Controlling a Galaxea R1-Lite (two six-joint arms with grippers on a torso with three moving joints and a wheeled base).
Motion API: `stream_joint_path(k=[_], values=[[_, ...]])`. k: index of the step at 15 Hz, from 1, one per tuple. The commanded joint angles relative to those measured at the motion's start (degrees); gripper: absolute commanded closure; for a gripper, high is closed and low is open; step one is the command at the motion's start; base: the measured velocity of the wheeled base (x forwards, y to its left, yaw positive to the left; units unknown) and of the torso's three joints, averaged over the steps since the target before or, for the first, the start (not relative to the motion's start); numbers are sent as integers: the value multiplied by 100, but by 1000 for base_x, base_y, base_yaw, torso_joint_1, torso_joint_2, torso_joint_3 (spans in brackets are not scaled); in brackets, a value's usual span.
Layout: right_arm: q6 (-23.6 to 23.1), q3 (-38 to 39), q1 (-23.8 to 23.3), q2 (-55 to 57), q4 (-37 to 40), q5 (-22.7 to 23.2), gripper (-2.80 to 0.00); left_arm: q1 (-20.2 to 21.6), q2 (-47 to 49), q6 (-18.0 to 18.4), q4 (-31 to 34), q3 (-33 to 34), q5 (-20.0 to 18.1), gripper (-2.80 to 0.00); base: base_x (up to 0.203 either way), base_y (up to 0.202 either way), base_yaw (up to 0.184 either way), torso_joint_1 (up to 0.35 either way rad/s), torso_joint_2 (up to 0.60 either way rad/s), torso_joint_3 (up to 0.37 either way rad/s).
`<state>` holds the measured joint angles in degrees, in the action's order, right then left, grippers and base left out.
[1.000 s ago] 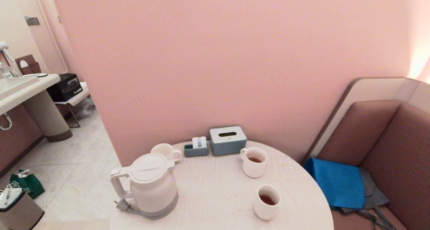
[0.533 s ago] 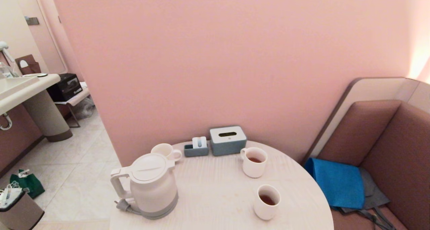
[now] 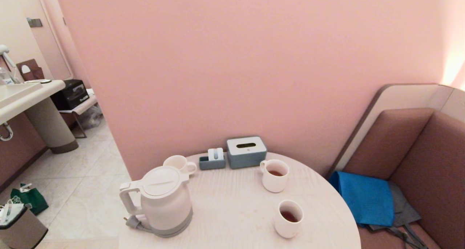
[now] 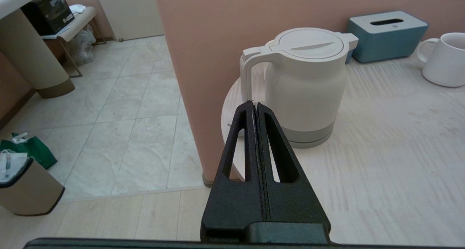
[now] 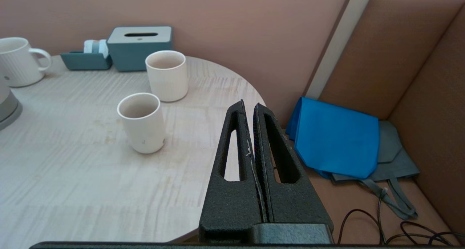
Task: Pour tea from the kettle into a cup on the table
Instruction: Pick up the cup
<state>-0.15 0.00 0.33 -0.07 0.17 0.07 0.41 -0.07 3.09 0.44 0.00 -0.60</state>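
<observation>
**While both tools clenched empty: no change, pour not started**

Left tool [image 4: 255, 107] pinched closed on nothing, short of kettle [image 3: 164, 201] handle. Right tool [image 5: 249, 107] likewise closed, empty, off counter [image 3: 232, 209] edge near cup [image 3: 288, 219]. Neither in head view. Nothing moved over the last second: kettle upright at left of counter, lid on. Cup at right front already shows tea [image 3: 289, 216]; handled mug [image 3: 275, 175] behind too. Likely pre-grasp; left tool must open first.

White kettle [image 3: 165, 201] upright beside cup [image 3: 288, 219] (holding tea).
</observation>
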Motion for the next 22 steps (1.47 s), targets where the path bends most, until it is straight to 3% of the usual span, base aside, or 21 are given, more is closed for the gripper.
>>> stream_joint_path(k=[1, 7, 22], values=[[6, 0, 2, 7, 0, 1, 0, 2, 7, -35, 0, 0, -2, 0, 0, 0, 0, 0, 0, 0], [6, 0, 2, 7, 0, 1, 0, 2, 7, -133, 0, 0, -2, 0, 0, 0, 0, -20, 53, 28], [6, 0, 2, 7, 0, 1, 0, 2, 7, -142, 0, 0, -2, 0, 0, 0, 0, -170, 389, 212]])
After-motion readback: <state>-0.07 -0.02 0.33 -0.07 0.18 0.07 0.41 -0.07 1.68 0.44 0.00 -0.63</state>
